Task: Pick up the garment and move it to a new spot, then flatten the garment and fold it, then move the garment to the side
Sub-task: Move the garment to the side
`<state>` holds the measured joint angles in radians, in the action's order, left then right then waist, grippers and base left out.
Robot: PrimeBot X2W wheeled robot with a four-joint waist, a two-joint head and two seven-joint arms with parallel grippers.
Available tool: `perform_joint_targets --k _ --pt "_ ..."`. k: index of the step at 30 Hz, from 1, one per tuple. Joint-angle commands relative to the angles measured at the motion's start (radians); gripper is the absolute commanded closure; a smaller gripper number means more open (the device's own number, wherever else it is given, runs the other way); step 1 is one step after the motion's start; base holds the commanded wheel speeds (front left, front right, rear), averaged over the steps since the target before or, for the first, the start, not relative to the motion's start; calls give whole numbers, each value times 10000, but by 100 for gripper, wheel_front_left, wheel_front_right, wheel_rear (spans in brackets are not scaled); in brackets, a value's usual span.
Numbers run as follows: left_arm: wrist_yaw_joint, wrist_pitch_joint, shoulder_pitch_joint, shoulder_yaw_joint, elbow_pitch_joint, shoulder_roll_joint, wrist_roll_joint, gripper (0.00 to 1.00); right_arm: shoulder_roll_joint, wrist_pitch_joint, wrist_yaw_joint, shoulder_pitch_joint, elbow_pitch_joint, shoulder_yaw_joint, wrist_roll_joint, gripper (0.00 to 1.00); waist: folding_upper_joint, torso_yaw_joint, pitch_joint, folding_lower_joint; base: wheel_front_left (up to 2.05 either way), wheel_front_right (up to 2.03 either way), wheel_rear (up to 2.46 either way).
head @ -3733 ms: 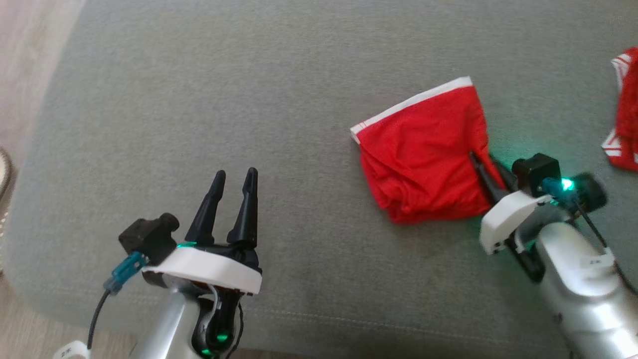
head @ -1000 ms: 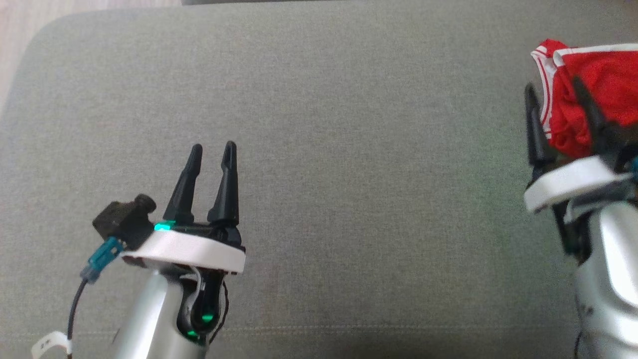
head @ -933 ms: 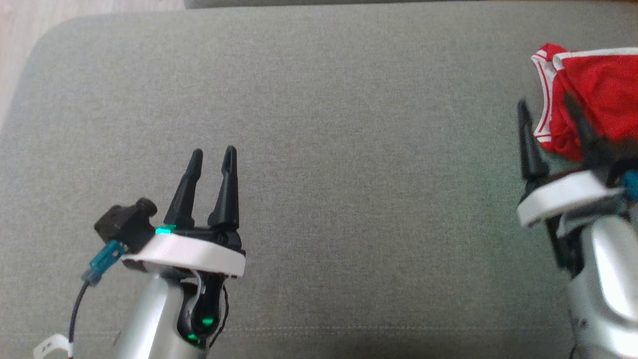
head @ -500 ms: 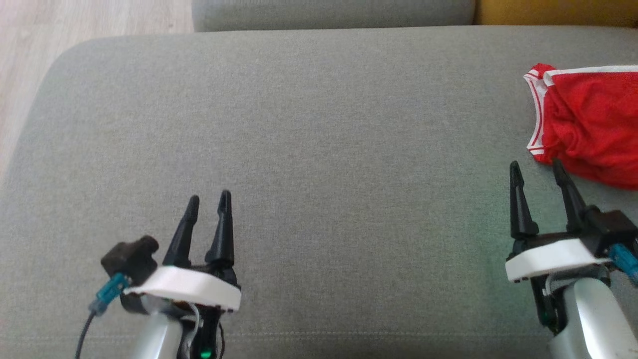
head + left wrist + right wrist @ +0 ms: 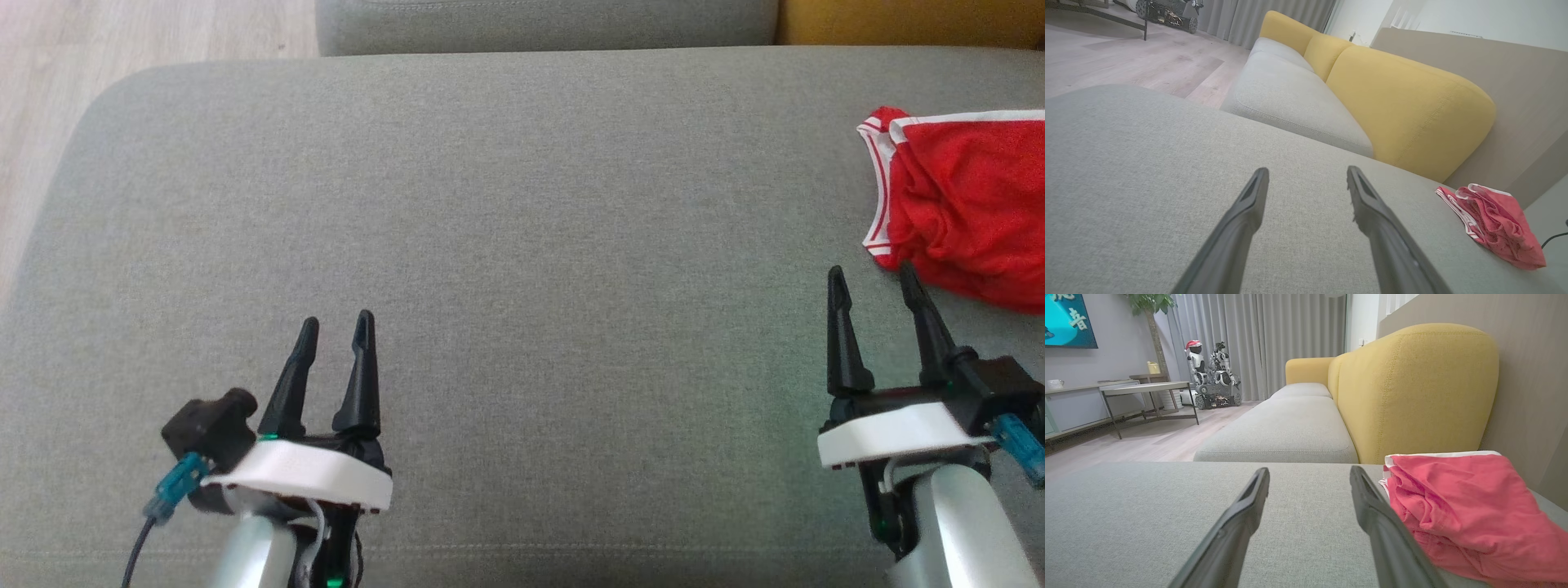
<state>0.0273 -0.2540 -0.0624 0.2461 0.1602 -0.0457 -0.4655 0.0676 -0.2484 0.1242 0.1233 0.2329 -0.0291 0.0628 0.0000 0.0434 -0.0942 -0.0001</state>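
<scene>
- At the right end of the grey cushion (image 5: 522, 204), the red garment (image 5: 963, 204) is lying rumpled. Its white-banded edge is facing the cushion's back, and part of it is running past the head view's border.
- Toward the cushion's front right, we are holding the right tool (image 5: 870, 272) spread and empty. The garment is sitting just ahead and to its right, beside one fingertip.
- Toward the cushion's front left, our left tool (image 5: 336, 318) is hovering spread and empty, well apart from the garment.
- We are judging the right arm nearer for any further sideways move.

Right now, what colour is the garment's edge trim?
White trim on the red garment, clearest in the head view.
</scene>
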Motion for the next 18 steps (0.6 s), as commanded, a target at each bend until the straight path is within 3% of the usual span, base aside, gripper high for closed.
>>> perform_joint_targets --k 1,18 --pt "54 -78 -190 -336 -401 -45 -26 0 -46 -131 65 117 -427 266 -21 0 0 24 9 1 0 0 0" --pt "589 -78 9 -709 -531 -45 -502 0 -115 -133 65 55 -436 487 351 0 0 155 125 1 0 0 0"
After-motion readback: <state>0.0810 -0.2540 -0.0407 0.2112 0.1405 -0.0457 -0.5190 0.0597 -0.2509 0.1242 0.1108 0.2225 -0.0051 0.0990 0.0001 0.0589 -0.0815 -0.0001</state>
